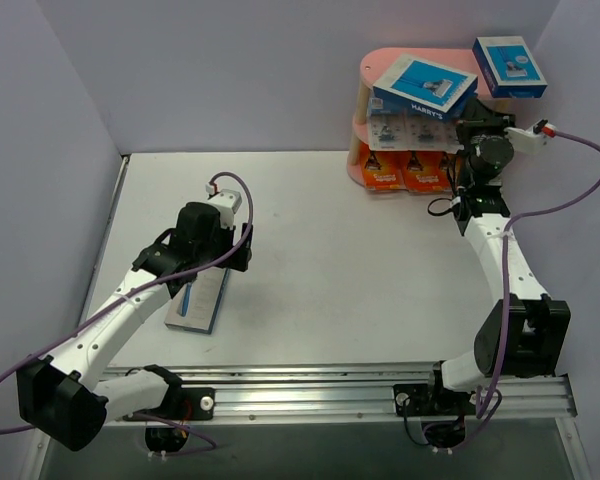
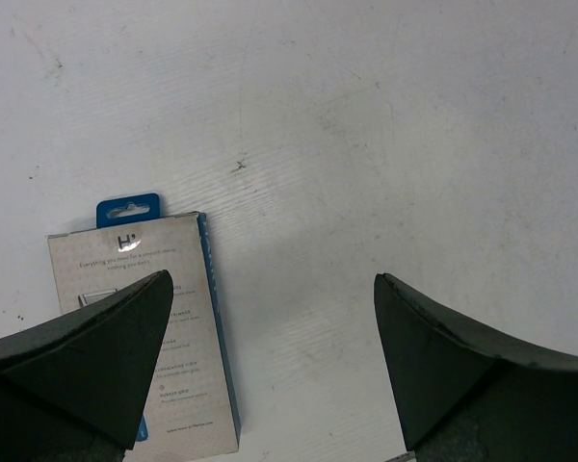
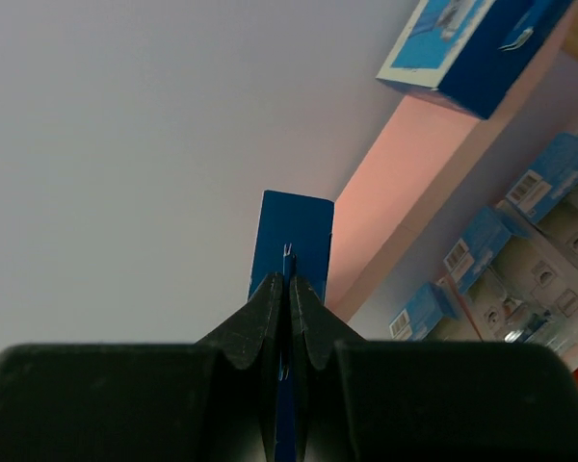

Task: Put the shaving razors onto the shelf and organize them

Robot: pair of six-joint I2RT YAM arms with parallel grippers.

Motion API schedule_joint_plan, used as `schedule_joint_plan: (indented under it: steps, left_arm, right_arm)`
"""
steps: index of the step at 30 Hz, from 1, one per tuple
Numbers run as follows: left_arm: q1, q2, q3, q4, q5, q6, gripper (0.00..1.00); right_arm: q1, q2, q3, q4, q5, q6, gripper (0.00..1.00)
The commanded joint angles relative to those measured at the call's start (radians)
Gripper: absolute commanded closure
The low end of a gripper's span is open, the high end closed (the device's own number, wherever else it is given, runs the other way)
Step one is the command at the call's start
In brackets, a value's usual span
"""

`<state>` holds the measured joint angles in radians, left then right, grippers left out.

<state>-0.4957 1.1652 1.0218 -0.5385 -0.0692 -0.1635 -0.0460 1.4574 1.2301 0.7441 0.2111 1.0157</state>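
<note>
Shelf (image 1: 380, 62) stands at the far right corner of the desk (image 1: 360, 270) in the top view. I note a Harry's box (image 1: 425, 85) lying aslant on its top board, white-blue blister cards (image 1: 410, 130) on the middle board, and orange boxes (image 1: 380, 177) side by side on the bottom board. The right pincer (image 1: 485, 115) is raised at the shelf's right end, just below a second blue box (image 1: 510, 65) at the top board's right edge. From this view I cannot tell whether that box rests on the board. The left pincer (image 1: 212, 250) hangs over a blue-grey box (image 1: 198, 300) that lies flat on the desk, well apart from the shelf.

Left wrist view: the left pincer's fingers (image 2: 96, 356) stand wide apart and grip nothing. The blue-grey box (image 2: 135, 318) lies grey face up with its blue hang tab pointing away. It is partly hidden under the finger on the picture's left, and desk surface shows between the two fingers.

Right wrist view: the right pincer (image 3: 289, 279) is closed tight on a thin blue edge of the Harry's box (image 3: 291, 236), which rises beyond the fingertips. To the right I see a pink shelf board (image 3: 414, 183). The second blue box (image 3: 472, 48) sits above it, and the blister cards (image 3: 549, 221) are ranged below.
</note>
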Motion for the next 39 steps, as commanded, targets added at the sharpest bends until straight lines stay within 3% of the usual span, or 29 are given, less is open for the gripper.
schedule_joint_plan:
  steps: [1, 12, 28, 34, 39]
  left_arm:
    - [-0.004, 0.004, 0.044, 0.018, 0.019, 0.005, 0.06]
    - [-0.010, 0.022, 0.044, 0.018, 0.023, 0.004, 0.06]
    - [-0.030, 0.044, 0.043, 0.020, 0.029, 0.002, 0.06]
    - [-0.046, 0.048, 0.044, 0.020, 0.028, 0.002, 0.06]
    - [-0.046, 0.051, 0.046, 0.018, 0.028, 0.002, 0.06]
  right_arm:
    - [0.005, -0.065, -0.018, 0.112, 0.151, 0.043, 1.00]
    - [0.040, -0.045, -0.037, 0.170, 0.319, 0.080, 1.00]
    - [0.221, -0.006, -0.052, 0.215, 0.683, 0.007, 1.00]
    - [0.241, 0.027, -0.041, 0.230, 0.715, -0.003, 1.00]
    - [0.255, 0.092, 0.026, 0.224, 0.653, -0.035, 1.00]
